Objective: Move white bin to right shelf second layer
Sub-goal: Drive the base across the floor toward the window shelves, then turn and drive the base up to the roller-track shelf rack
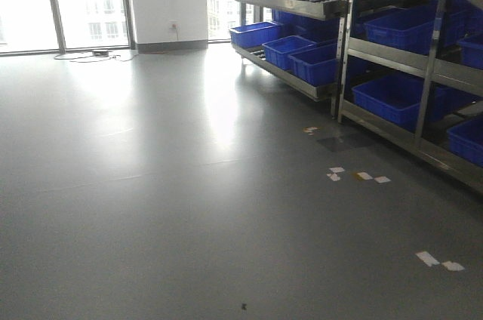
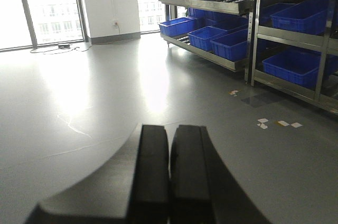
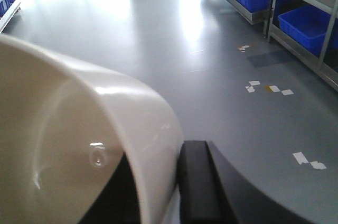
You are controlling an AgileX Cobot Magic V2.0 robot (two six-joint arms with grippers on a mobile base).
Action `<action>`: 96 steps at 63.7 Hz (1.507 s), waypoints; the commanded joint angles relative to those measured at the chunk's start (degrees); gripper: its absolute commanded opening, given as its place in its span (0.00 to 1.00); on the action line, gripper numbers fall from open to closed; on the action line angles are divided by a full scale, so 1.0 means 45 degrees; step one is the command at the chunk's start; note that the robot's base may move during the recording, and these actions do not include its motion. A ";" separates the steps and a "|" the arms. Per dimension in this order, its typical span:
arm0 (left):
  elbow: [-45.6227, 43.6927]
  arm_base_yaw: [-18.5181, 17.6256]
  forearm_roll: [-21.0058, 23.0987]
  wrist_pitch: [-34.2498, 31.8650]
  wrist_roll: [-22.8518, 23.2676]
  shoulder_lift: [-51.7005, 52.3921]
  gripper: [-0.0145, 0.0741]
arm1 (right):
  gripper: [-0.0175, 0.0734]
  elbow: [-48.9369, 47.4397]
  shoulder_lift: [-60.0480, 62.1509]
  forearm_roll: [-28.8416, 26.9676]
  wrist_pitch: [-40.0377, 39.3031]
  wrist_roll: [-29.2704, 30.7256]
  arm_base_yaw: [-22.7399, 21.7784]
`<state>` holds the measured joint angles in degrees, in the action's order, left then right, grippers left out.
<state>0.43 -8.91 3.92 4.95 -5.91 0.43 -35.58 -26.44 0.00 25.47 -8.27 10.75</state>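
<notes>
- Your right gripper (image 3: 161,182) is clamped on the bin (image 3: 68,129) wall, one finger inside and one outside.
- The bin is cream-white and smooth, held over the floor (image 1: 151,184), well apart from the shelf (image 1: 392,54) and on none of its levels.
- In the front view, a pale curved edge shows in the top corner, in front of the shelf. I can't tell if it's the bin.
- Your left gripper (image 2: 169,176) is closed with its fingers touching and nothing between them.
- Blue crates (image 1: 392,97) sit on the shelf levels.
- Tape scraps (image 1: 362,176) lie near the shelf foot.
</notes>
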 commanded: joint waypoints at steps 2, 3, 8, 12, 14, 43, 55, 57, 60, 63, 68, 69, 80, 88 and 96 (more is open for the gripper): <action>0.0468 -0.0047 0.0070 -0.1100 0.0045 0.0178 0.26 | 0.25 -0.0381 -0.0046 0.0000 -0.1281 0.0050 -0.0073; 0.0468 -0.0047 0.0070 -0.1100 0.0045 0.0178 0.26 | 0.25 -0.0381 -0.0046 0.0000 -0.1281 0.0050 -0.0073; 0.0468 -0.0047 0.0070 -0.1100 0.0045 0.0178 0.26 | 0.25 -0.0381 -0.0046 0.0000 -0.1281 0.0050 -0.0073; 0.0468 -0.0047 0.0070 -0.1100 0.0045 0.0178 0.26 | 0.25 -0.0381 -0.0046 0.0000 -0.1281 0.0050 -0.0073; 0.0468 -0.0047 0.0070 -0.1100 0.0045 0.0178 0.26 | 0.25 -0.0381 -0.0046 0.0000 -0.1281 0.0050 -0.0073; 0.0468 -0.0047 0.0070 -0.1100 0.0045 0.0178 0.26 | 0.25 -0.0381 -0.0046 0.0000 -0.1281 0.0050 -0.0073; 0.0468 -0.0047 0.0070 -0.1100 0.0045 0.0178 0.26 | 0.25 -0.0381 -0.0046 0.0000 -0.1281 0.0050 -0.0073; 0.0468 -0.0047 0.0070 -0.1100 0.0045 0.0178 0.26 | 0.25 -0.0381 -0.0046 0.0000 -0.1281 0.0050 -0.0073; 0.0468 -0.0047 0.0070 -0.1100 0.0045 0.0178 0.26 | 0.25 -0.0381 -0.0046 0.0000 -0.1281 0.0050 -0.0073; 0.0468 -0.0047 0.0070 -0.1100 0.0045 0.0178 0.26 | 0.25 -0.0381 -0.0046 0.0000 -0.1281 0.0050 -0.0073; 0.0468 -0.0047 0.0070 -0.1100 0.0045 0.0178 0.26 | 0.25 -0.0381 -0.0046 0.0000 -0.1281 0.0050 -0.0073; 0.0468 -0.0047 0.0070 -0.1100 0.0045 0.0178 0.26 | 0.25 -0.0381 -0.0046 0.0000 -0.1281 0.0050 -0.0073; 0.0468 -0.0047 0.0070 -0.1100 0.0045 0.0178 0.26 | 0.25 -0.0381 -0.0046 0.0000 -0.1281 0.0050 -0.0073; 0.0468 -0.0047 0.0070 -0.1100 0.0045 0.0178 0.26 | 0.25 -0.0381 -0.0046 0.0000 -0.1281 0.0050 -0.0073; 0.0468 -0.0047 0.0070 -0.1100 0.0045 0.0178 0.26 | 0.25 -0.0381 -0.0046 0.0000 -0.1281 0.0050 -0.0073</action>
<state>0.43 -8.91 3.92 4.95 -5.91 0.43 -35.58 -26.44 0.00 25.47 -8.27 10.75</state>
